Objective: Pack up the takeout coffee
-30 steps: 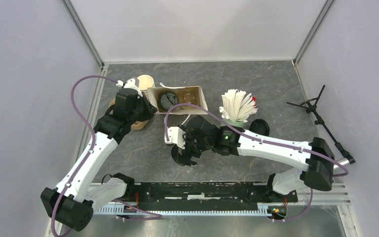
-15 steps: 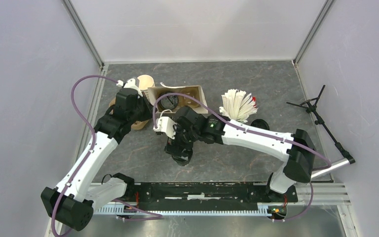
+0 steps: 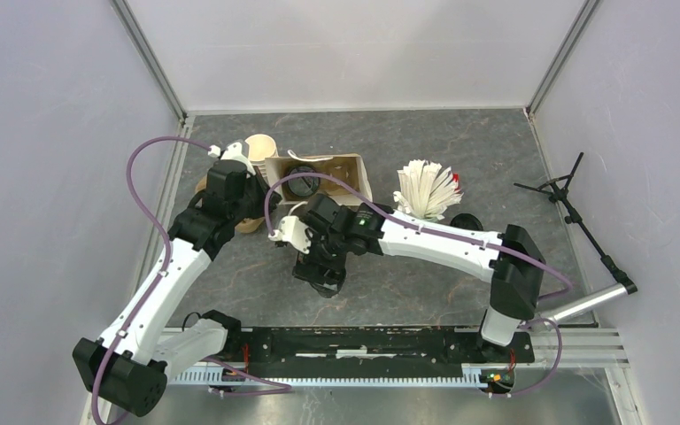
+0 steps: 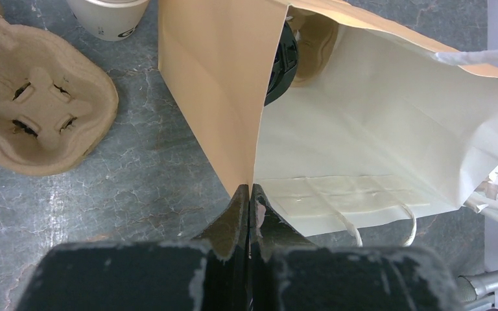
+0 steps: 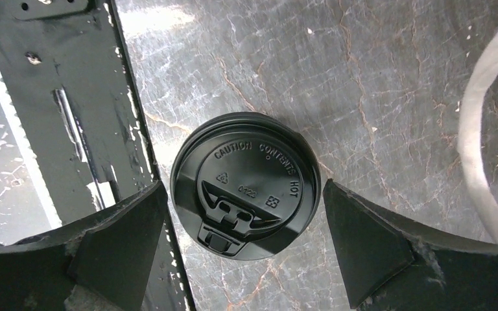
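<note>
Now R tool [image 5: 245, 184] wide open astride lidded cup [image 5: 246, 170]; L tool [image 4: 249, 192] pinching bag [image 4: 214, 78].

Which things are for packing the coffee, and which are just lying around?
For the job: black-lidded takeout cup between the open right gripper's fingers; second black-lidded cup inside the brown paper bag; left gripper pinching the bag's edge.
Lying about: brown pulp cup carrier; green cup of white sticks; lidless cream cups.
</note>
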### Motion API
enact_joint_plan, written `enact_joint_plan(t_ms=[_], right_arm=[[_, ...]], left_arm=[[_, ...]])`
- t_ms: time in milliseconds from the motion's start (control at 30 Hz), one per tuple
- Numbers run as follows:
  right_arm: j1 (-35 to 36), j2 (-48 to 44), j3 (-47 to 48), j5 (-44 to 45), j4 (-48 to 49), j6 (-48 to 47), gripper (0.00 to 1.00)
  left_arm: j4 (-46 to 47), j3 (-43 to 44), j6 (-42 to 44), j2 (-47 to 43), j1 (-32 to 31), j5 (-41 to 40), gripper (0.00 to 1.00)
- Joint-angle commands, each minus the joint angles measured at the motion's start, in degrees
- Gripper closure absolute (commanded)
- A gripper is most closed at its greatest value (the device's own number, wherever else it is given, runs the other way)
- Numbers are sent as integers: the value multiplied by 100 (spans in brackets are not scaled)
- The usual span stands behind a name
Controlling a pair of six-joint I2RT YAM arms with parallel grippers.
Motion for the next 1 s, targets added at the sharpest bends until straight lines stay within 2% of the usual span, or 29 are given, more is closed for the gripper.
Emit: enact_joint_plan(t_ms=[0, 200, 433, 533, 767, 967], right_arm=[[75, 133, 334, 268, -178, 43, 2], [191, 208, 270, 581, -142, -26, 2], [227, 180, 220, 656, -87, -26, 17], [235, 85, 120, 592, -89, -35, 18], [235, -436, 115, 177, -331, -171, 18], [235, -1105, 294, -613, -691, -427, 18]], left_arm=[[399, -6, 44, -133, 20, -101, 98], [401, -15, 59, -148, 18, -78, 98], [401, -6, 75, -155, 22, -63, 98], [386, -24, 76, -177, 13, -68, 98], [399, -59, 39, -200, 18, 33, 98], [470, -163, 22, -239, 13, 192, 98]])
